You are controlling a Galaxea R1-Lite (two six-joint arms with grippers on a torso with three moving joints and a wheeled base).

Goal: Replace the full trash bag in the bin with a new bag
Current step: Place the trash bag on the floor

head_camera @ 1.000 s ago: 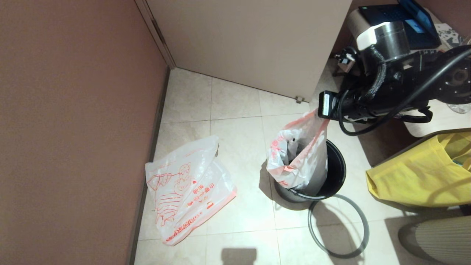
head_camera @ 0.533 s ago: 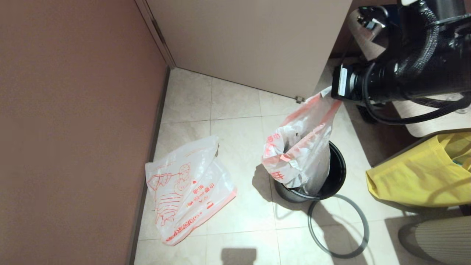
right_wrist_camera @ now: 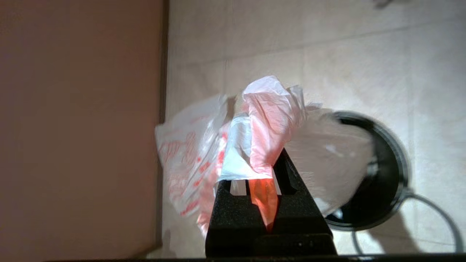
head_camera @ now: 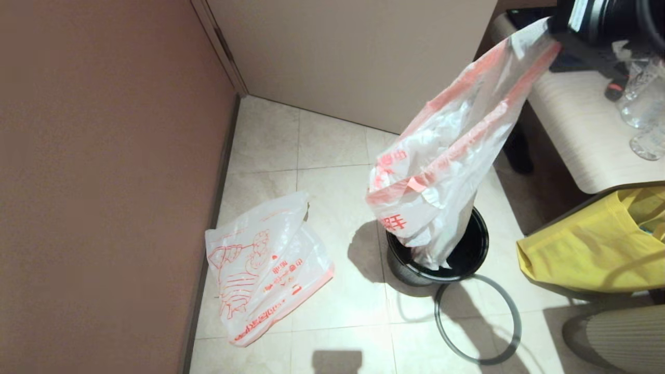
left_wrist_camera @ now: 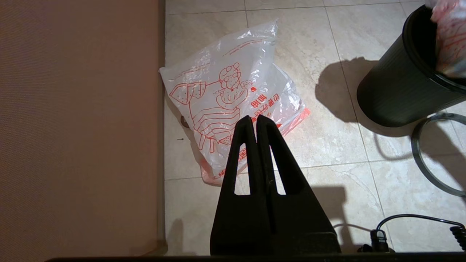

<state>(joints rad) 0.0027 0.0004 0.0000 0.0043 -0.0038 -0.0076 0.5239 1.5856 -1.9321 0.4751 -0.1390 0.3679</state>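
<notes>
The full trash bag [head_camera: 447, 166] hangs stretched from its pink rim band, held high at the upper right of the head view by my right gripper [head_camera: 560, 27]. Its lower end still dips into the mouth of the black bin [head_camera: 401, 267]. In the right wrist view the right gripper [right_wrist_camera: 264, 163] is shut on the bunched pink rim of the bag [right_wrist_camera: 271, 105], with the bin [right_wrist_camera: 387, 189] below. The new bag [head_camera: 265, 270] with the red cartoon lies flat on the floor by the wall. My left gripper [left_wrist_camera: 256, 118] hovers shut and empty above the new bag [left_wrist_camera: 225, 94].
The grey hoop [head_camera: 480, 361] lies on the tiles in front of the bin. A yellow cloth tote [head_camera: 587, 249] sits to the right. A pale table [head_camera: 576, 135] with glassware [head_camera: 641, 104] stands behind it. The brown wall [head_camera: 104, 182] bounds the left side.
My right gripper has risen and swung to the upper right, drawing the full trash bag most of the way up out of the bin. The new bag and hoop have not moved.
</notes>
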